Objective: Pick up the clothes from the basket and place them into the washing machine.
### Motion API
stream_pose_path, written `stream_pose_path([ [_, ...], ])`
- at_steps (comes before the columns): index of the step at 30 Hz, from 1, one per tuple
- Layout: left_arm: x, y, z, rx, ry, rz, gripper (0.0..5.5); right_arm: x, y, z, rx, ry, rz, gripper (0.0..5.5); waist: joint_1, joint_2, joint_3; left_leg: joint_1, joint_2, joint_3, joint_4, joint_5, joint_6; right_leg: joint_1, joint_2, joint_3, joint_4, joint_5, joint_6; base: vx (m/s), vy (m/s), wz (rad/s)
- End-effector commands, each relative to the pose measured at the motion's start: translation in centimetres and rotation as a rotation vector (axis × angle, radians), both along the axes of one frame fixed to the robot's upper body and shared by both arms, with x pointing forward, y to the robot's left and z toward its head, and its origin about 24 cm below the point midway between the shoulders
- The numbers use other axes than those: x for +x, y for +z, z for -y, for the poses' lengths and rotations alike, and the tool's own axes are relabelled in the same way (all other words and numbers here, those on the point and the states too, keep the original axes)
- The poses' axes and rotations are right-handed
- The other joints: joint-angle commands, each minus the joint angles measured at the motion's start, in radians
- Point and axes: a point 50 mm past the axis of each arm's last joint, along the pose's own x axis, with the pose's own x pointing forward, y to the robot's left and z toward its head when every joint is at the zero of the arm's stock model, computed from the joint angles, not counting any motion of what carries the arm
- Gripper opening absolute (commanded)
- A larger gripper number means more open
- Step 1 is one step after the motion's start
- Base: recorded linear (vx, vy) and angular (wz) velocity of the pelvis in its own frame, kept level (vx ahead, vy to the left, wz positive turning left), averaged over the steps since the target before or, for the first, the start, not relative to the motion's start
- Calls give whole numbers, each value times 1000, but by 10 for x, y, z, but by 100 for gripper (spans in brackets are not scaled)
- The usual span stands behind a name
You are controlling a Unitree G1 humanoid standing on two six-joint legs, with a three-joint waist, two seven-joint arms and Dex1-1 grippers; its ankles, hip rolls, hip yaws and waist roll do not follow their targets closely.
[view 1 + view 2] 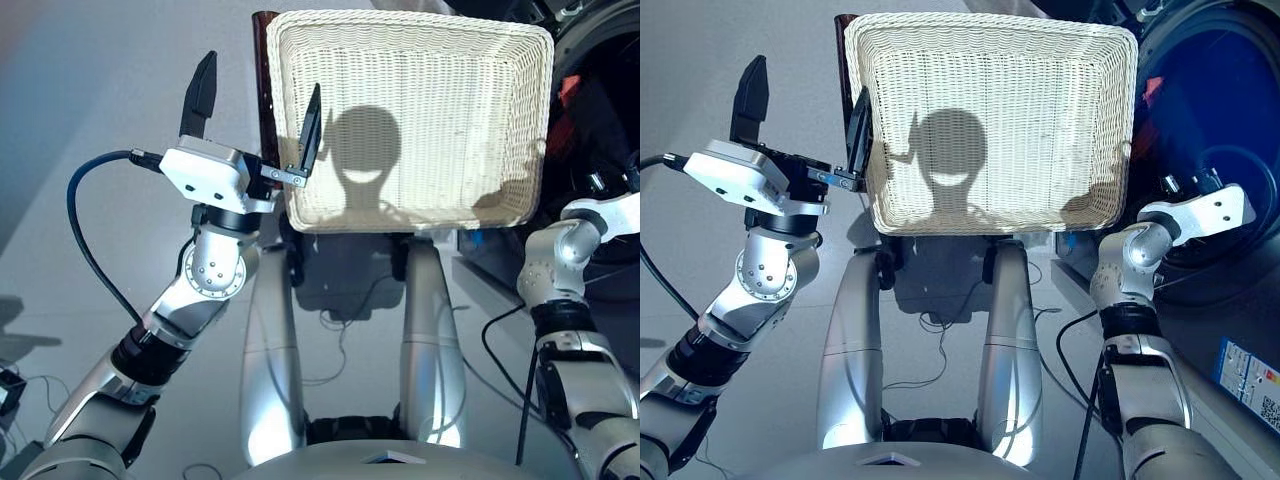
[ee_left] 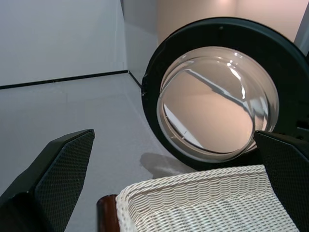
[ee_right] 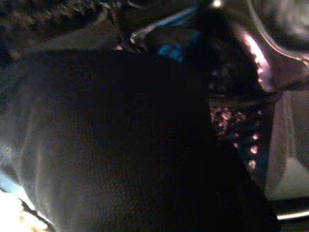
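Bare floor lies open beside the basket (image 1: 415,120); my left pincer (image 1: 255,105) spreads wide at its left rim, holding nothing; washing machine (image 1: 1210,130) right; right pincer's grip: cannot tell.

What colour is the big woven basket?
Cream-white. The basket shows best in the right eye view, its weave running in fine wavy rows.
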Motion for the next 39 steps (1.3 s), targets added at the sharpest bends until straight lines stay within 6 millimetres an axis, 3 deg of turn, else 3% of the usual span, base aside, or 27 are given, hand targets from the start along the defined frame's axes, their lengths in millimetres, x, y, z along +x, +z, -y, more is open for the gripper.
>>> stream_pose_path([
  [1,-21,19,9,-11,-113,133,550,-43,68,83,-25,-248,142,0,4,-1,-17,98,18,18,-66,-22,-26,36,26,-13,-83,37,-2,0,0,0],
  [2,-22,19,10,13,-123,131,550,-49,69,95,-2,-276,98,0,7,-1,-17,98,18,19,-61,-25,-29,38,24,-14,-80,37,-1,0,0,0],
  [6,-22,20,11,31,-131,132,550,-58,78,110,9,-309,65,0,9,6,-17,85,19,21,-63,-12,-30,26,25,-13,-84,49,-2,0,0,0],
  [14,-25,21,11,71,-132,149,550,-78,94,131,3,-368,21,11,17,17,-17,60,19,16,-37,-14,-32,2,22,-18,-62,50,1,0,0,0],
  [15,-25,21,10,71,-132,148,550,-78,96,131,9,-365,30,134,18,17,-17,56,20,16,-32,-14,-32,-2,23,-19,-57,50,1,0,0,0],
  [16,-25,21,10,71,-132,145,550,-78,97,131,12,-357,35,550,18,17,-17,52,20,15,-28,-15,-32,-6,24,-18,-53,49,1,0,0,0],
  [24,-25,19,8,57,-143,120,550,-71,92,128,41,-306,41,550,18,15,-17,51,23,14,-19,-23,-34,-5,24,-22,-45,42,1,0,0,0],
  [31,-24,21,9,26,-147,117,550,-47,84,107,30,-200,86,550,13,9,-17,48,19,16,-31,-10,-32,-8,27,-21,-53,52,-4,0,0,0],
  [35,-22,21,9,5,-142,113,550,-29,73,84,13,-113,122,550,8,4,-17,47,17,18,-32,-9,-29,-9,31,-18,-56,53,-5,0,0,0],
  [39,-20,18,8,-32,-126,99,550,-6,58,30,-67,70,207,550,-7,-4,-17,58,19,25,-37,-17,-27,-2,35,-11,-65,49,-8,0,0,0],
])
